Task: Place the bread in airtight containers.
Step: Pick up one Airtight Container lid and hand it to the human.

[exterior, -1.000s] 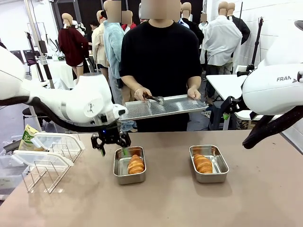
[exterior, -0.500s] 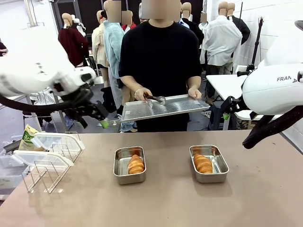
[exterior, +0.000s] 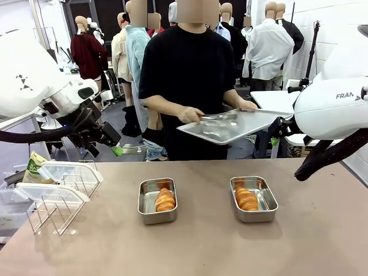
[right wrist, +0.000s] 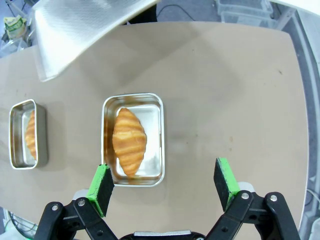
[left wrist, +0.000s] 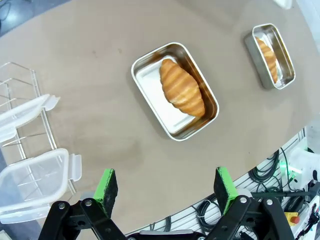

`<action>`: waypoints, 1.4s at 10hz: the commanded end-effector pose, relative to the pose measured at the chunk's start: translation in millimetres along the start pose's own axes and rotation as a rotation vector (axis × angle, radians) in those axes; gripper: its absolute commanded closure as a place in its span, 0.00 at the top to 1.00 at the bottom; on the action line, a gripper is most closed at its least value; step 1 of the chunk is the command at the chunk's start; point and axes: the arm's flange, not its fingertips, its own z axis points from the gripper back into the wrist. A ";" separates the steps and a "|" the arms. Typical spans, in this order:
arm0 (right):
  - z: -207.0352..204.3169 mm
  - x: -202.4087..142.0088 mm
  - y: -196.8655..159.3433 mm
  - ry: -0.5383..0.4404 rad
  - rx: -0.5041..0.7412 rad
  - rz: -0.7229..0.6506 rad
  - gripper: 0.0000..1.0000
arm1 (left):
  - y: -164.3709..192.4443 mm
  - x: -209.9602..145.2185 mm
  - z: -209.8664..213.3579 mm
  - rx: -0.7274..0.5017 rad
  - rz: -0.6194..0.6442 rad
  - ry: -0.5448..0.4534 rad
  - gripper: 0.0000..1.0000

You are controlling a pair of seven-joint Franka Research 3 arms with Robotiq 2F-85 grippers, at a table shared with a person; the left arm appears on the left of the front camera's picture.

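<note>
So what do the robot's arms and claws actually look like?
Both are smooth, rounded white shells. The right arm carries dark lettering and a thick black hose; the left arm a small black mark. The left claw and right claw are black bolted linkages tipped with green pads.

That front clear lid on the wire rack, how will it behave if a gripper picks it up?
Probably light and a bit flexible: the lid looks like thin clear plastic. It lies loose on the wire rack, so a push would likely slide or tip it. Its smooth surface may be slippery to pinch.
</note>
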 end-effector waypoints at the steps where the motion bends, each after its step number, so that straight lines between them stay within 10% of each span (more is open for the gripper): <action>1: -0.6 0.2 0.8 -0.002 0.001 0.000 1.00 | 1.3 -0.6 -1.2 -0.040 -0.008 -0.041 1.00; 7: -0.6 0.2 0.8 -0.002 0.001 0.000 1.00 | -1.5 1.1 -0.1 -0.006 0.007 -0.013 1.00; 10: -0.6 0.2 0.8 -0.002 0.001 0.000 1.00 | 48.7 -14.8 43.4 0.097 -0.407 -0.048 1.00; 14: -0.6 0.2 0.8 -0.002 0.001 0.000 1.00 | 97.1 -34.5 57.4 0.128 -0.939 0.189 1.00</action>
